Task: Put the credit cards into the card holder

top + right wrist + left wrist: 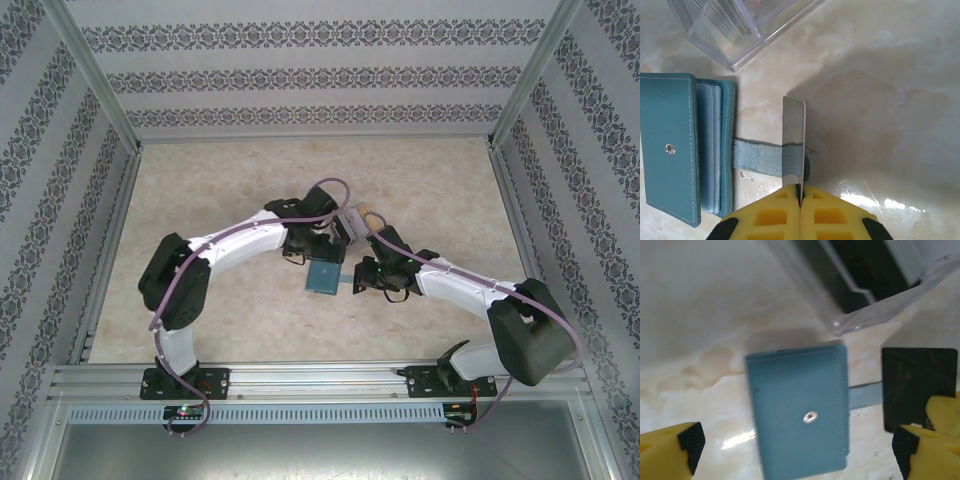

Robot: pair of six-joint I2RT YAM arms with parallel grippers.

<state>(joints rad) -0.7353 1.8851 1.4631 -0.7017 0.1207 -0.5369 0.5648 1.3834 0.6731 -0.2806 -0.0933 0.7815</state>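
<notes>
Jaws of left gripper (797, 447) are standing wide apart over the card holder (795, 405); right gripper (800, 192) is clamping a credit card (793, 135) edge-on by its strap (757, 157).

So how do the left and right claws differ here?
The left claw stands wide open and empty; the right claw is shut on a credit card. The left claw hangs over the teal card holder; the right claw is off to its side, by the strap. Both have yellow fingers.
</notes>
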